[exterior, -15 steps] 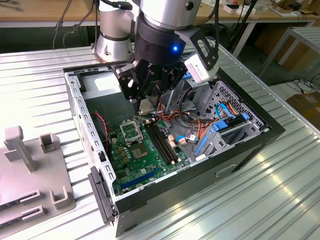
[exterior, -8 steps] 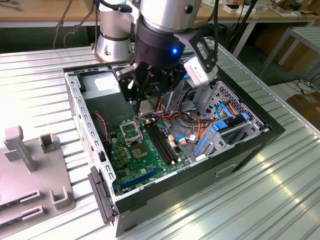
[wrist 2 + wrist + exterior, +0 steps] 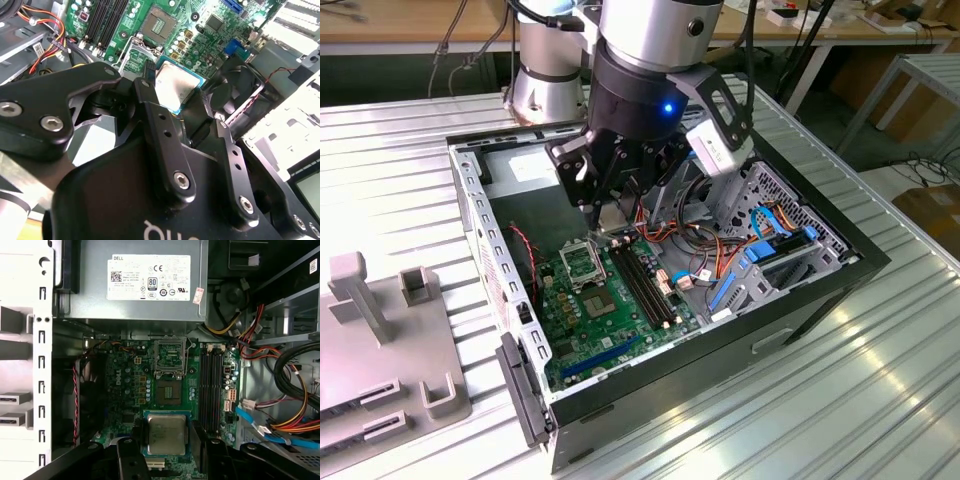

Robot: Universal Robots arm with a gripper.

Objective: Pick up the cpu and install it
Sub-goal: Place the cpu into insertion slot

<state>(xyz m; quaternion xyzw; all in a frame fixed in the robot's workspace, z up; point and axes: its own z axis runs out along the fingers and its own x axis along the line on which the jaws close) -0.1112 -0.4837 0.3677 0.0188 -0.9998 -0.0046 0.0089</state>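
Observation:
The cpu (image 3: 166,434), a small flat square chip with a silver-grey top, is clamped by its edges between my gripper's (image 3: 166,439) black fingers (image 3: 136,445). The second wrist view shows the same: the cpu (image 3: 176,86) sits at the tips of the shut gripper (image 3: 175,102). In the exterior view the gripper (image 3: 611,222) hangs inside the open computer case, well above the green motherboard (image 3: 620,325). The square socket (image 3: 170,392) with a dark centre lies a short way beyond the chip, its metal frame (image 3: 170,354) flipped open. The socket (image 3: 582,266) is empty.
A grey power-supply box (image 3: 145,282) fills the case's far end. Memory slots (image 3: 646,285) run beside the socket. Bundles of coloured cables (image 3: 712,252) and a drive cage (image 3: 775,245) crowd the exterior view's right. The case wall (image 3: 470,215) and a grey fixture (image 3: 380,330) stand on the left.

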